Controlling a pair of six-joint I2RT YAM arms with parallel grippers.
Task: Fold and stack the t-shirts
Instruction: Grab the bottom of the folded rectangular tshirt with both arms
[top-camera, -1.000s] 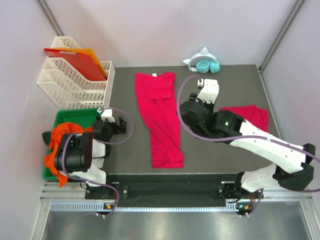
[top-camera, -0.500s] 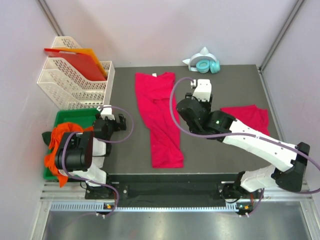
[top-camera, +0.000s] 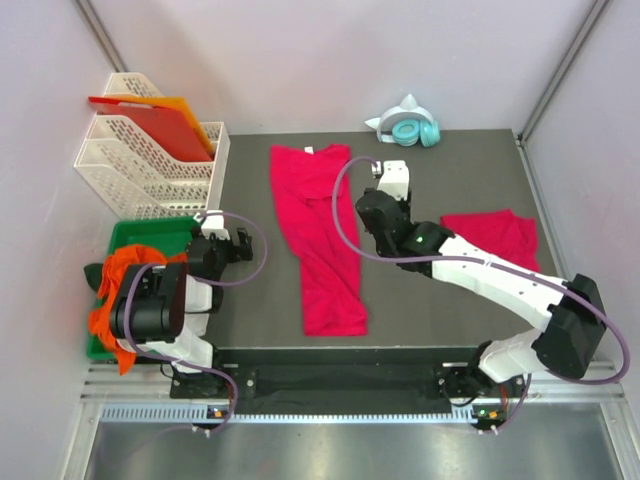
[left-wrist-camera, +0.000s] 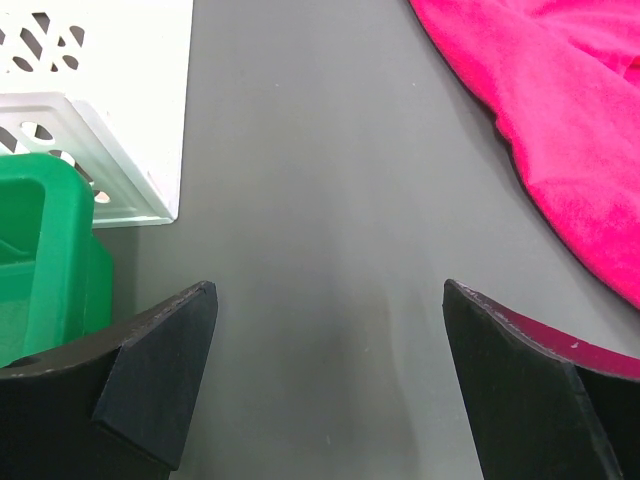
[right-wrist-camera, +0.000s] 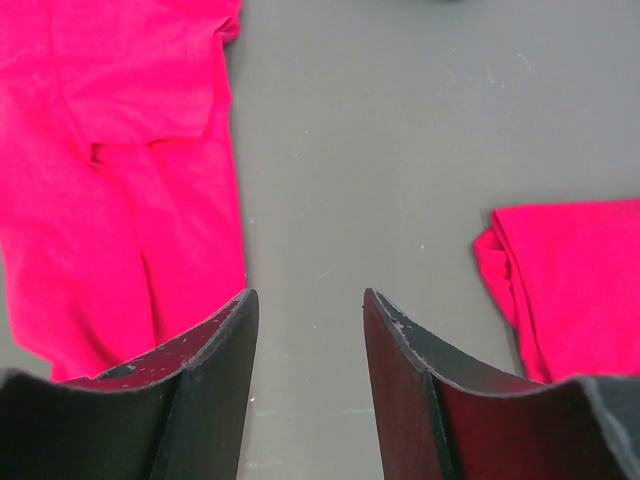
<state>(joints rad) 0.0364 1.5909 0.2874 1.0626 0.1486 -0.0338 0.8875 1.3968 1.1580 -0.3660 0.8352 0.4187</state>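
Observation:
One crimson-pink t-shirt (top-camera: 320, 240) lies on the dark table as a long strip folded lengthwise, neck at the far end; it also shows as t-shirt (right-wrist-camera: 110, 180) and t-shirt (left-wrist-camera: 560, 120). A second t-shirt (top-camera: 495, 235), folded small, rests to the right, seen as t-shirt (right-wrist-camera: 570, 280) too. My right gripper (top-camera: 390, 185) hovers over bare table between the two shirts, just right of the long one's upper part. The right gripper (right-wrist-camera: 305, 300) is open and holds nothing. By the green bin, my left gripper (top-camera: 238, 245) stays low. Its view shows the left gripper (left-wrist-camera: 330, 290) wide open and empty.
White perforated trays (top-camera: 150, 165) holding red-orange sheets (top-camera: 160, 120) stand at the far left. A green bin (top-camera: 150, 235) with an orange cloth (top-camera: 120, 290) sits by the left arm. Teal headphones (top-camera: 410, 128) lie at the far edge.
The right arm has swung left, bringing its gripper closer to the long shirt's right edge. Its jaws stay parted. The left arm and both shirts have not moved.

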